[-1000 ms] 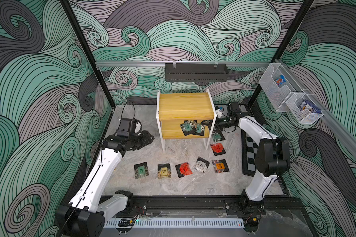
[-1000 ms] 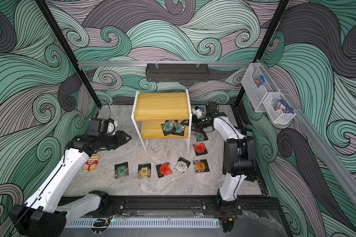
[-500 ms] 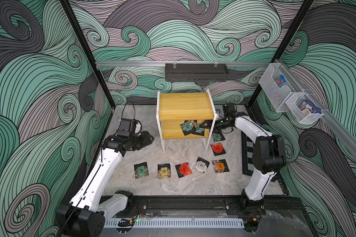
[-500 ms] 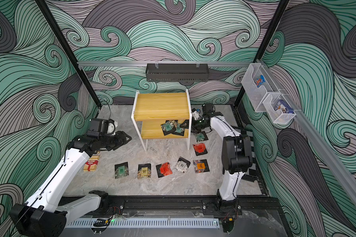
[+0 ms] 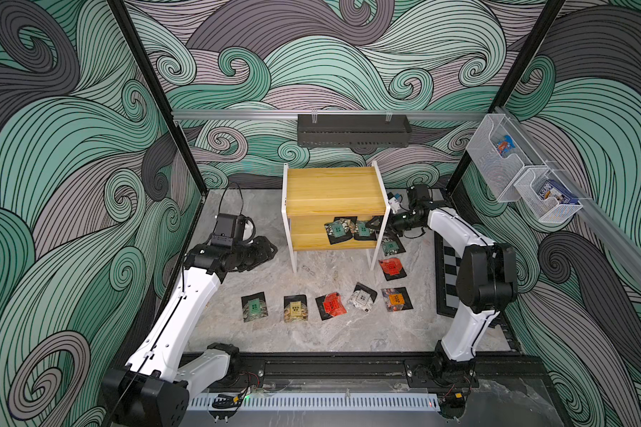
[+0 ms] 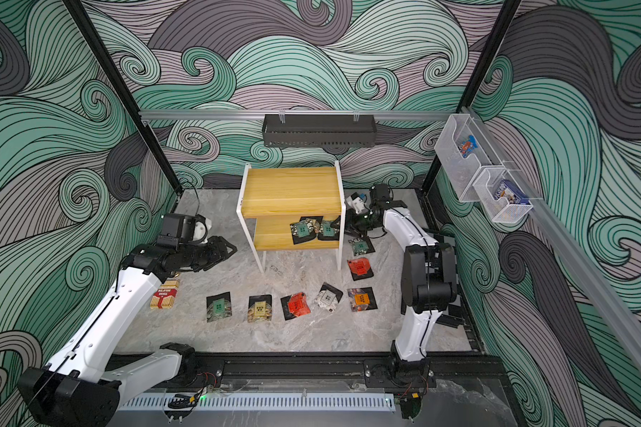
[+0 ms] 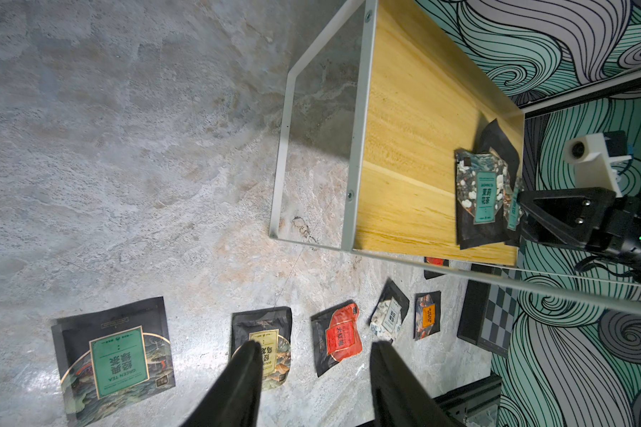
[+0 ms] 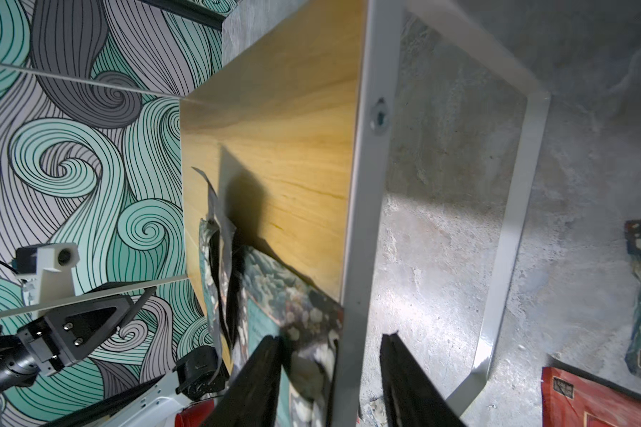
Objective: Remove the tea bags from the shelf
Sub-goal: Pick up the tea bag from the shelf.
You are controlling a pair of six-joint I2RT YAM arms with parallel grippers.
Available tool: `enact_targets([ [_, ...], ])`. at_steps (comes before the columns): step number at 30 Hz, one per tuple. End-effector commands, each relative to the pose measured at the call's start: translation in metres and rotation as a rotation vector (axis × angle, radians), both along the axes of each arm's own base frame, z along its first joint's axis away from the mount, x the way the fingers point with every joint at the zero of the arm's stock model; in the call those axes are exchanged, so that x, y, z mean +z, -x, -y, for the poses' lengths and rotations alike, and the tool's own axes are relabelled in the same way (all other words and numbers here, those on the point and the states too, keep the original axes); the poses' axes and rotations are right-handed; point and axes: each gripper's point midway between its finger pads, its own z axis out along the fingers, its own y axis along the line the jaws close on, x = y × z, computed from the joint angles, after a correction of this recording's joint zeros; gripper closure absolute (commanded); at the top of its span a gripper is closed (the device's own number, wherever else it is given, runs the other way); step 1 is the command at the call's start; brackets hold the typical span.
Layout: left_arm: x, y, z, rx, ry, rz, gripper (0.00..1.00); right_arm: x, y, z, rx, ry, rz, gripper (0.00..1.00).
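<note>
A small two-tier shelf (image 5: 333,192) with yellow boards and thin white frame legs stands at the middle of the back edge of a grey marbled surface (image 5: 311,332). At the right end of its lower board lie several overlapping tea bags (image 5: 339,230), two showing teal labels and at least one black one behind them; their exact number cannot be told. The right pincer (image 5: 381,224) reaches in from the shelf's right side, level with that lower board. In the right wrist view its two black fingers (image 8: 263,369) stand apart, one over the corner of a patterned bag, the other past the white frame leg; whether they are pinching the bag cannot be told. The left pincer (image 5: 269,247) hangs above the surface between the shelf and the left edge, its fingers spread with nothing between them. A row of five loose bags (image 5: 332,305) lies flat between the shelf and the front edge, labelled teal, gold, red, silver-white and orange from left to right. A teal bag (image 5: 391,246) and a red bag (image 5: 393,268) lie just beside the shelf's front right leg. A striped box (image 6: 165,294) lies near the left edge, beside the left arm.
</note>
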Motion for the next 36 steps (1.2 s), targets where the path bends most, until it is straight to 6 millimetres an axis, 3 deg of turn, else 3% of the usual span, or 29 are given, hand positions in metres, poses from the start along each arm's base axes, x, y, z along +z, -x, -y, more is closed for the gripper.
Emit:
enact_targets([
  [1, 0.0, -0.001, -0.001, 0.008, 0.011, 0.001, 0.49, 0.008, -0.003, 0.009, -0.019, 0.031, 0.034, 0.57],
  [24, 0.003, -0.002, 0.0, 0.007, 0.018, 0.007, 0.49, 0.038, -0.004, 0.025, -0.059, 0.009, 0.097, 0.94],
  [36, 0.005, -0.002, 0.001, 0.003, 0.025, 0.014, 0.49, 0.056, -0.003, 0.029, -0.075, -0.006, 0.131, 1.0],
])
